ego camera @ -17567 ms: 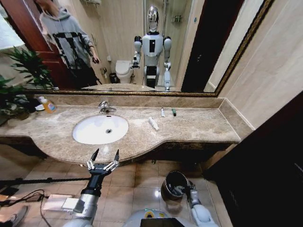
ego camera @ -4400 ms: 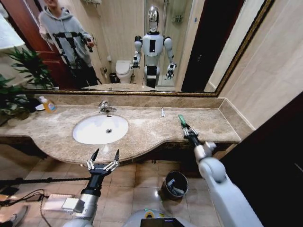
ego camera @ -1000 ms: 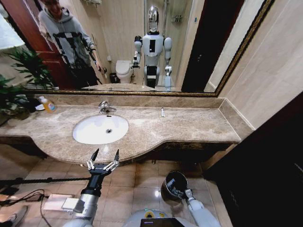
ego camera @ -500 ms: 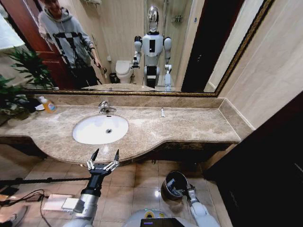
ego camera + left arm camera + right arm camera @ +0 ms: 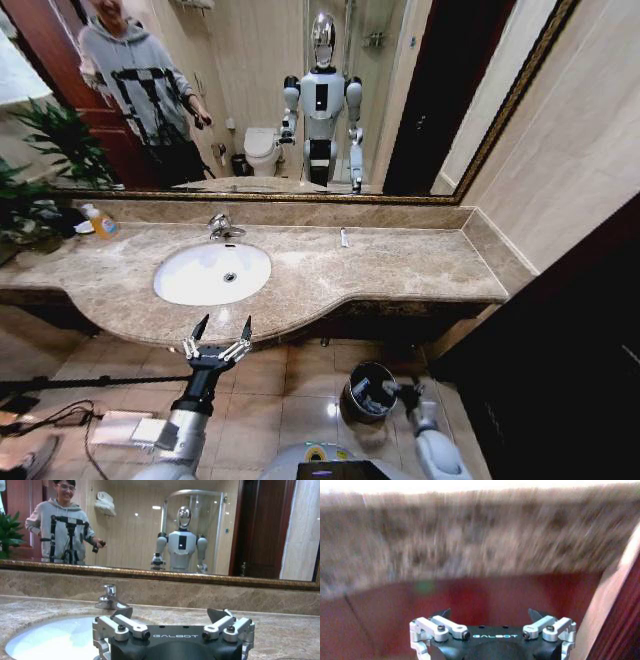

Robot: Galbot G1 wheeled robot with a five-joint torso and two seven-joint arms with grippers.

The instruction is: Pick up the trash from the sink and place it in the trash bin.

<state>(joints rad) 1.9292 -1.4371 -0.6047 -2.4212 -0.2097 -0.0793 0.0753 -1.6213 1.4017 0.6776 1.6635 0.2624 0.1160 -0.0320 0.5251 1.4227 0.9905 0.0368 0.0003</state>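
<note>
My right gripper [image 5: 405, 392] hangs low beside the small round dark trash bin [image 5: 368, 391] on the floor, prongs spread (empty). One white tube [image 5: 343, 238] lies on the beige marble table. Left gripper [image 5: 217, 337] waits, spread, before the white oval sink [image 5: 212, 273].

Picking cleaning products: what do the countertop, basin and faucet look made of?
Countertop: polished beige marble or similar stone, mottled veining with soft reflections. Basin: glossy white, probably ceramic. Faucet: mirror-bright metal, likely chrome-plated.
</note>
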